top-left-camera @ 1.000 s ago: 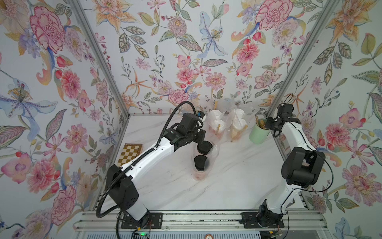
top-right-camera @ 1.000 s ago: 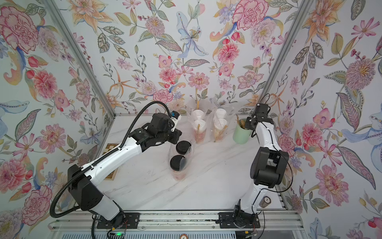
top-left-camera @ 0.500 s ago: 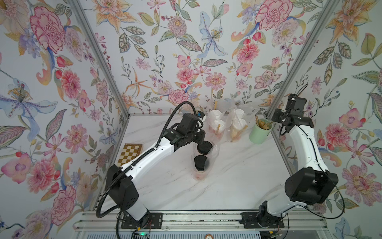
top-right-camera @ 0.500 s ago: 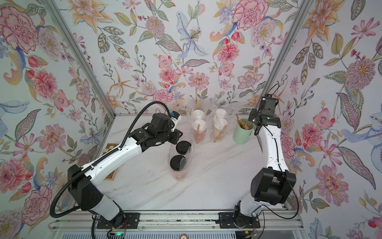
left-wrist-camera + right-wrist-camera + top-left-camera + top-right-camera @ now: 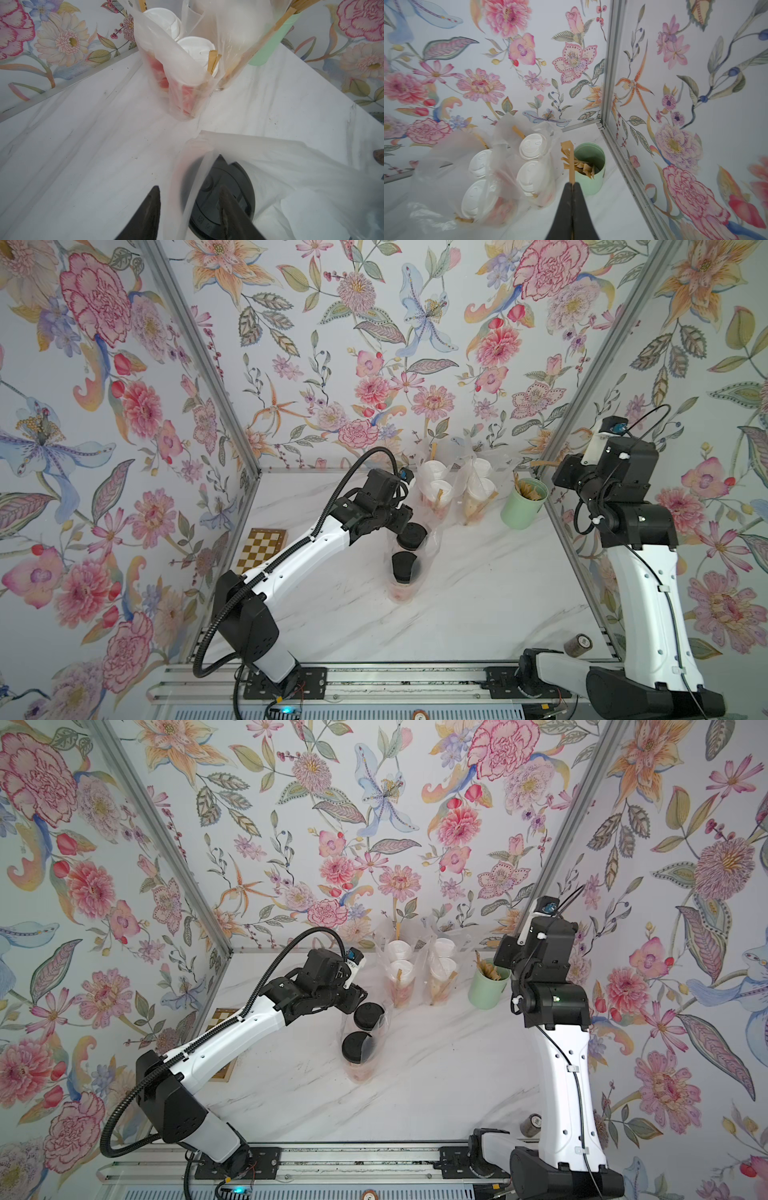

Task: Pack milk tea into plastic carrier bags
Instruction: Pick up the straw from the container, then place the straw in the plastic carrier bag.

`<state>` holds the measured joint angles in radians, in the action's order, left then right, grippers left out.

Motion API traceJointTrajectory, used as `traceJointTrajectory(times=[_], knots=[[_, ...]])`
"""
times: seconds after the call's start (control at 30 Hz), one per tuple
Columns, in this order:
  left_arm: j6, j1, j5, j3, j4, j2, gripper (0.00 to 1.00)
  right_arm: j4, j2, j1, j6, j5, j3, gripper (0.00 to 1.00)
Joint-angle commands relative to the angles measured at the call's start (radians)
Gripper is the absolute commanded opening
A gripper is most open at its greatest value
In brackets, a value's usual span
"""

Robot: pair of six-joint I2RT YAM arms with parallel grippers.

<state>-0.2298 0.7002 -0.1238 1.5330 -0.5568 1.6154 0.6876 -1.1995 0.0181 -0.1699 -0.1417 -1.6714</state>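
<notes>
Your left claw [image 5: 189, 188] hangs open at the middle bag [image 5: 301, 166], with a strip of its film loose between the jaws. Inside, two black-lidded cups [image 5: 404, 567] stand upright, lids up, long axis vertical. Further right, by the back wall, two more bags [image 5: 464, 479] each hold two upright white-lidded cups [image 5: 532, 146] with sticks tucked in. All six cups look packed. Beside the green cup [image 5: 521, 506], your right claw [image 5: 572, 184] pinches a brown stick [image 5: 571, 164], likely meant for the middle bag.
</notes>
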Motion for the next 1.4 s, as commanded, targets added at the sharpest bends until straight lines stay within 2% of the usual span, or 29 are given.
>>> traceJointTrajectory(times=[0.0, 0.1, 0.17, 0.4, 0.7, 0.8, 1.03, 1.37], knots=[[0.083, -0.011, 0.014, 0.039, -0.079, -0.017, 0.52, 0.072, 0.041, 0.059, -0.072, 0.116, -0.037, 0.0], [0.102, -0.012, 0.039, 0.056, -0.096, 0.0, 0.53, 0.109, 0.057, 0.146, -0.093, 0.179, -0.071, 0.0], [0.106, -0.013, 0.051, 0.07, -0.105, 0.014, 0.5, 0.143, 0.059, 0.206, -0.097, 0.205, -0.105, 0.0], [0.071, -0.023, 0.064, 0.084, -0.085, 0.016, 0.17, 0.221, 0.046, 0.426, -0.107, 0.26, -0.176, 0.0], [0.011, -0.045, 0.082, 0.045, -0.029, -0.023, 0.05, 0.35, -0.027, 0.664, -0.088, 0.194, -0.213, 0.0], [-0.001, -0.051, 0.071, 0.028, 0.0, -0.037, 0.0, 0.362, -0.057, 0.691, -0.088, 0.17, -0.199, 0.0], [-0.027, -0.051, 0.033, 0.009, 0.038, -0.045, 0.0, 0.357, -0.183, 0.724, -0.104, 0.056, -0.234, 0.0], [-0.05, -0.051, 0.009, 0.0, 0.061, -0.045, 0.0, 0.332, -0.365, 0.731, -0.074, 0.015, -0.345, 0.0]])
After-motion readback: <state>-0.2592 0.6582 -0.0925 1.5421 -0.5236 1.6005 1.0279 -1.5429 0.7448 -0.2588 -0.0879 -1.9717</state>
